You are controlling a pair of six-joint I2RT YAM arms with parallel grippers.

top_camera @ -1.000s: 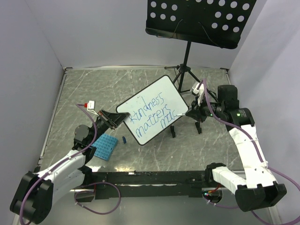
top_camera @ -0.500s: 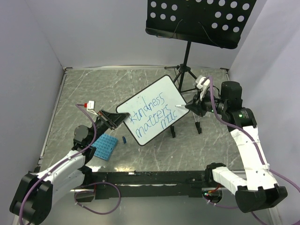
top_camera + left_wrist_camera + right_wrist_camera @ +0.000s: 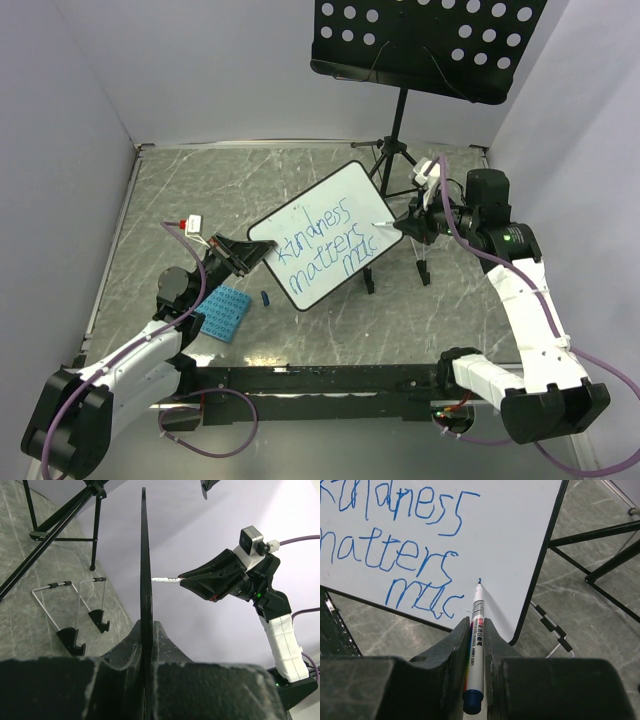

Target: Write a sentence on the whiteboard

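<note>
Right gripper [image 3: 474, 626] pinches the marker [image 3: 478, 600], tip at the whiteboard [image 3: 352, 190], tilted over the bench [image 3: 180, 190] middle. Left gripper [image 3: 244, 256] clamps its left corner. Board judged light, stiff, slick: you should press gently.

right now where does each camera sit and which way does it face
top external: above and behind, looking down on left arm, right arm and the whiteboard.
left wrist: behind the left gripper, sighting along the clamped board edge.
right wrist: behind the right gripper, down its marker at the sentence.
shared: both wrists see the marker.
</note>
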